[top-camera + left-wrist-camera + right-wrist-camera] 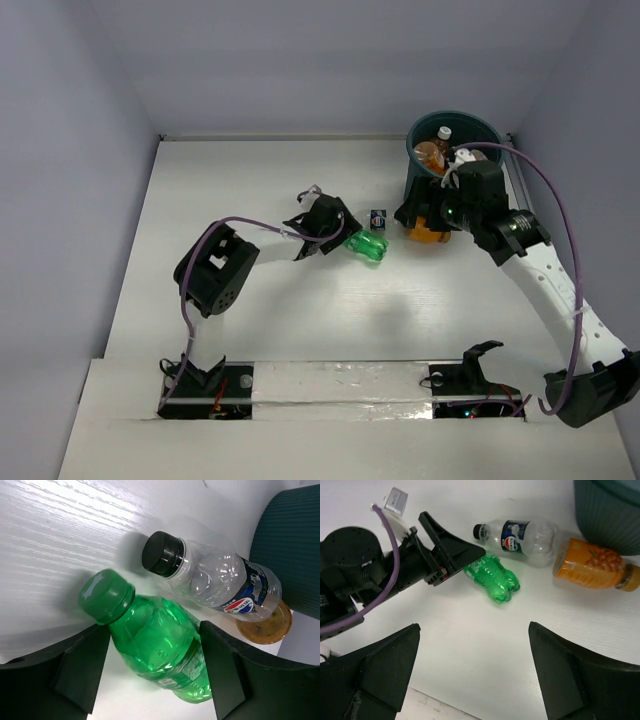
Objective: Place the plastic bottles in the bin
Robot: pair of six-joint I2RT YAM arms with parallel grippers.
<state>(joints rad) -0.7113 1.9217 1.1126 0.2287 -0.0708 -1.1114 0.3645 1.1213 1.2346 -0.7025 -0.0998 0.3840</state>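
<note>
A green bottle (367,246) lies on the white table mid-right. My left gripper (335,228) is open, its fingers on either side of the green bottle (160,645); the right finger (220,670) touches it and the left finger (80,672) stands apart from it. A clear bottle with a dark label (220,582) lies just beyond, next to an orange bottle (425,232) at the foot of the teal bin (415,165). The bin holds orange bottles with white caps (432,152). My right gripper (418,212) is open and empty above the table (475,670).
The right wrist view shows the green bottle (492,577), the clear bottle (520,534), the orange bottle (592,565), the bin wall (610,515) and the left gripper (445,555). White walls enclose the table. A purple cable (555,200) arcs over the right arm.
</note>
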